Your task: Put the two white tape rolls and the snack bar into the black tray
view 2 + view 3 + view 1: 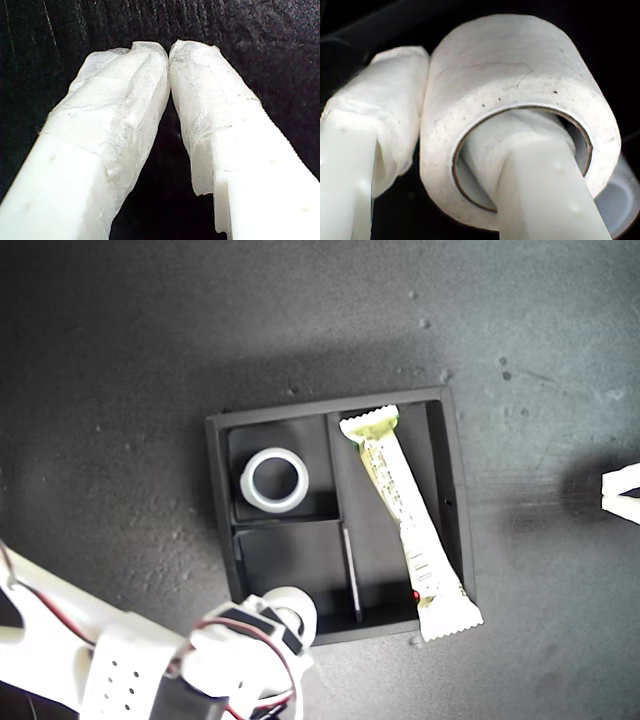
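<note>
Two of three things already sit in the black tray (215, 500), the thin tape roll (274, 480) and snack bar (408, 525), while my second pincer (465, 165) clamps the thicker tape roll (520, 105) above the vacant small compartment; my first pincer (169, 55) is closed, empty.

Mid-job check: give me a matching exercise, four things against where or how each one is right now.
1. thin tape roll
2. thick tape roll
3. snack bar
4. my first tool

A. shut, holding nothing
B. in a small compartment of the black tray
C. clamped by my second tool
D. in the long compartment, one end over the wall

Pairs: 1-B, 2-C, 3-D, 4-A
</note>
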{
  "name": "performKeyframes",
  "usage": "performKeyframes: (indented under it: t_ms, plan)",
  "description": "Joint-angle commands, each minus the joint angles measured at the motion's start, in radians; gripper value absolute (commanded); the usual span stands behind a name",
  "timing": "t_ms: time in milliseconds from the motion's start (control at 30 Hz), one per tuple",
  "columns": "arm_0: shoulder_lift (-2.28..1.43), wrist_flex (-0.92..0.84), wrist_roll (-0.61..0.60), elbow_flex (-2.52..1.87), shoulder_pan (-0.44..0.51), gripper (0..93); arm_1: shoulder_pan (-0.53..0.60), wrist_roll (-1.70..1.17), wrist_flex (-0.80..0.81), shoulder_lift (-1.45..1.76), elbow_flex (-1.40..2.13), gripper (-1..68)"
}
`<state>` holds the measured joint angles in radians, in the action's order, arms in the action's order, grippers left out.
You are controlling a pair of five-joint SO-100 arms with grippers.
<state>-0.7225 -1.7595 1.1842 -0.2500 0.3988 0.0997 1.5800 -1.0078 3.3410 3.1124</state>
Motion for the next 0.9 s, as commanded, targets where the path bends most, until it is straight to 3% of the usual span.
performKeyframes:
  t_ms: [0,567,867]
  plan:
    - [0.081,-0.077,0.002,0.347,-0.005,0.1,0.006,-0.074,0.009,0.009,0.011,-0.3]
    - [0.006,-0.077,0.034,0.163,-0.017,0.2,0.018,-0.084,0.020,0.009,0.011,-0.3]
    - [-0.046,-0.077,0.038,0.078,-0.018,11.0,0.020,-0.087,0.025,0.009,0.011,-0.3]
